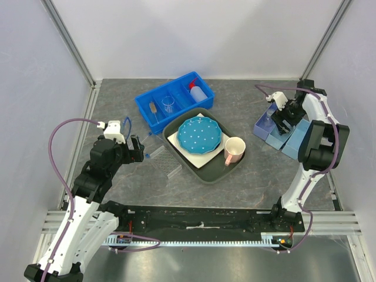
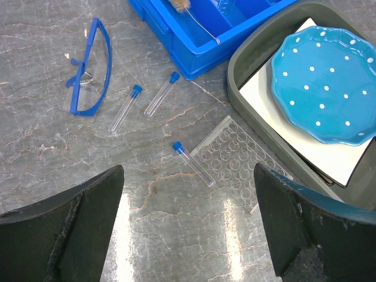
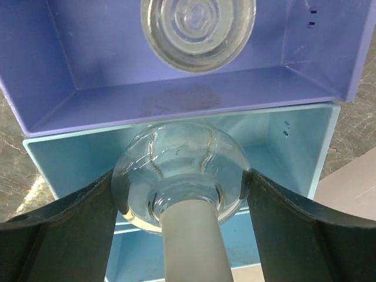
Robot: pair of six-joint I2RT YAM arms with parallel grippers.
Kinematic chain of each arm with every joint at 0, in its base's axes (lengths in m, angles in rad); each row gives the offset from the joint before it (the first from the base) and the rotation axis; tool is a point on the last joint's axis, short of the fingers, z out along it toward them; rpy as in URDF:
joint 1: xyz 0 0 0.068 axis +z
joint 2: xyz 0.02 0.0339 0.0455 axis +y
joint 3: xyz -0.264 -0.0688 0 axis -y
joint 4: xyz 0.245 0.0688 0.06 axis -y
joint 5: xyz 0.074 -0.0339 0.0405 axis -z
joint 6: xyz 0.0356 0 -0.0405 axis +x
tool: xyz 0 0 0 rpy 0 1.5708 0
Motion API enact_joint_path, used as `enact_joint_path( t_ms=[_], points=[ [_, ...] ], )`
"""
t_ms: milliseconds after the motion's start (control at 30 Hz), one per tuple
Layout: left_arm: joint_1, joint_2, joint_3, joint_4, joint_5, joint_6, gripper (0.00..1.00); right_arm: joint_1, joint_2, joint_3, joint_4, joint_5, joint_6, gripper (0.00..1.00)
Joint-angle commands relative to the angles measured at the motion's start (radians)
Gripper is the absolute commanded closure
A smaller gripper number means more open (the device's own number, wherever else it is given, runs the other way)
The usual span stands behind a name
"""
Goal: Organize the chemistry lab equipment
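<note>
My right gripper point(image 3: 181, 176) is shut on a clear white-capped bottle point(image 3: 176, 155), both fingers pressed against its round glass body, above a light-blue bin point(image 3: 294, 153) at the table's right side. My left gripper point(image 2: 188, 173) hangs open above the table with nothing between its fingers. Below it lie three blue-capped vials point(image 2: 194, 164) point(image 2: 125, 108) point(image 2: 161, 94), a clear rack point(image 2: 238, 161) and blue goggles point(image 2: 88, 64). A blue sorting bin point(image 1: 147, 103) at the back holds a small brush point(image 1: 153, 110), a clear beaker point(image 1: 168, 104) and a white squeeze bottle point(image 1: 200, 92).
A dark tray point(image 1: 202, 174) in the middle carries the blue dotted plate point(image 1: 199, 134) and a pink mug point(image 1: 234, 150). A purple bin point(image 3: 176, 100) beside the light-blue one holds another clear glass item point(image 3: 197, 29). Frame posts and white walls enclose the table.
</note>
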Motion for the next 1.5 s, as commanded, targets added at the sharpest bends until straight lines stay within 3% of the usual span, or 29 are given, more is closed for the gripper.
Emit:
enact_joint_path(
  t_ms=[0,167,600,1467],
  points=[
    [0.005,-0.006,-0.004,0.045,0.018,0.035,0.02,-0.005,0.042,-0.020,0.089,-0.011,0.037,0.39],
    [0.004,-0.006,-0.004,0.046,0.021,0.035,0.02,-0.005,0.065,-0.040,0.113,0.000,0.049,0.32],
    [0.004,-0.005,-0.004,0.045,0.024,0.037,0.02,-0.005,0.042,-0.034,0.100,0.002,0.047,0.02],
    [0.004,-0.017,-0.007,0.046,0.029,0.038,0.03,-0.005,-0.047,0.102,-0.032,-0.049,0.027,0.02]
  ],
)
